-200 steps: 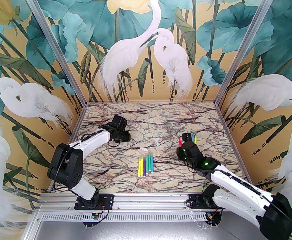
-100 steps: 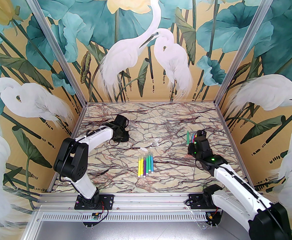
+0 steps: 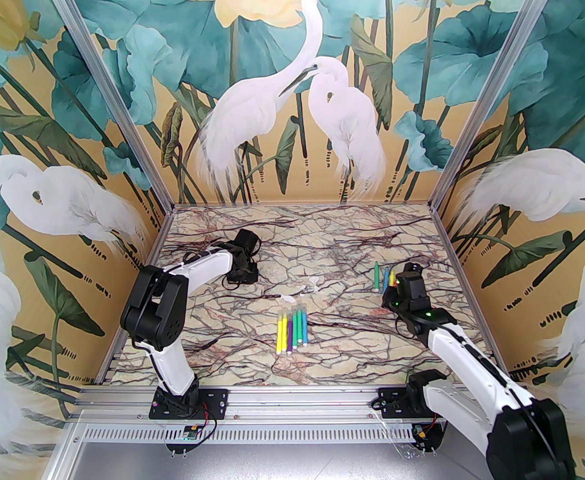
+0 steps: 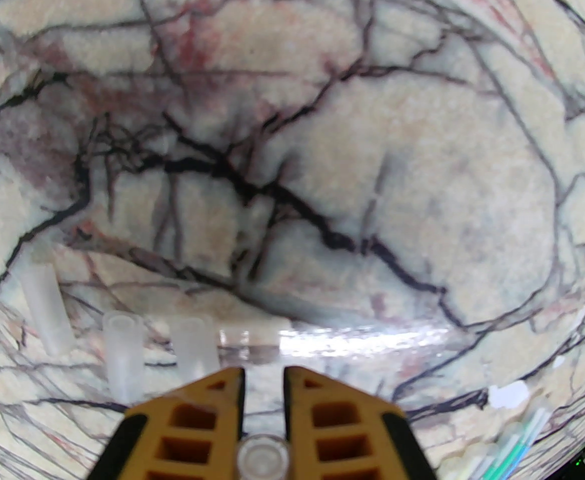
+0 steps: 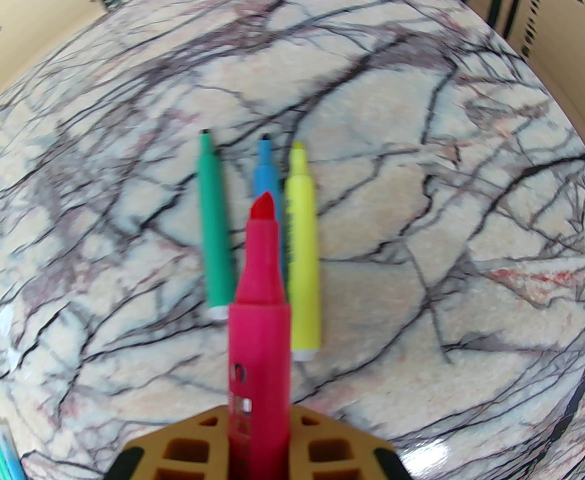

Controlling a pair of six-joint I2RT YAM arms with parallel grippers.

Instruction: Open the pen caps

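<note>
Bright, even light filled the overhead view, which was sharp throughout. Only soft, faint shadows lay on the cream marble-patterned desk (image 3: 322, 248). In the left wrist view the desk's dark veins curved strongly toward the edges of the picture. A white band of glare lay just beyond the yellow-fingered left hand (image 4: 265, 375), and the small clear plastic cap (image 4: 263, 460) pinched in it was out of focus. The right wrist view bulged the same way. There the pink felt-tip marker (image 5: 260, 318) gripped by the right hand (image 5: 260, 415) looked soft and blurred, and a small patch of glare sat at lower right.
</note>
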